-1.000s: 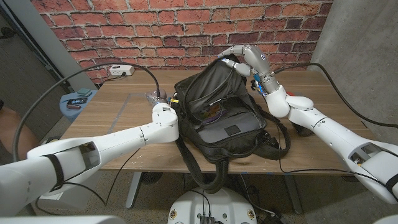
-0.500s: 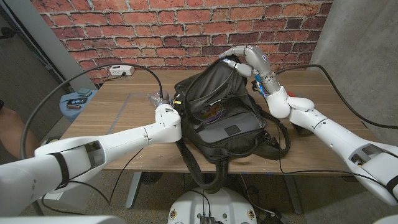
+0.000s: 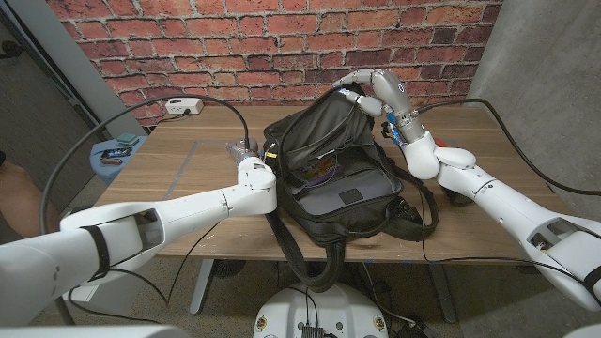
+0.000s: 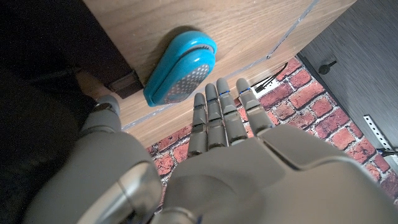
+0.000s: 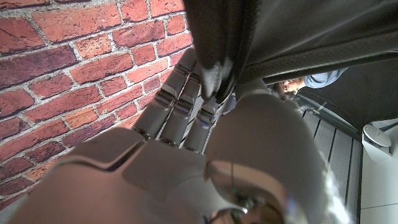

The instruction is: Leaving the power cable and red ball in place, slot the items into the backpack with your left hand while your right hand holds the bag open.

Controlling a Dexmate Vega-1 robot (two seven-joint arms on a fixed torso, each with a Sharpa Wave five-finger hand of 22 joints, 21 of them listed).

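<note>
Nearest, the left hand [image 4: 236, 155] is seen empty with fingers straight beside the blue case [image 4: 180, 70] on the worktop [image 3: 188, 169], which could be nudged away on approach, while farther off the backpack [image 3: 338, 178] flap, pinched by the right hand [image 3: 371, 89], could slip and close.

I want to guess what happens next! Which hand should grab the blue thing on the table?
The left hand. Its fingers are open right by the blue thing, while the right hand is busy gripping the backpack's top flap.
</note>
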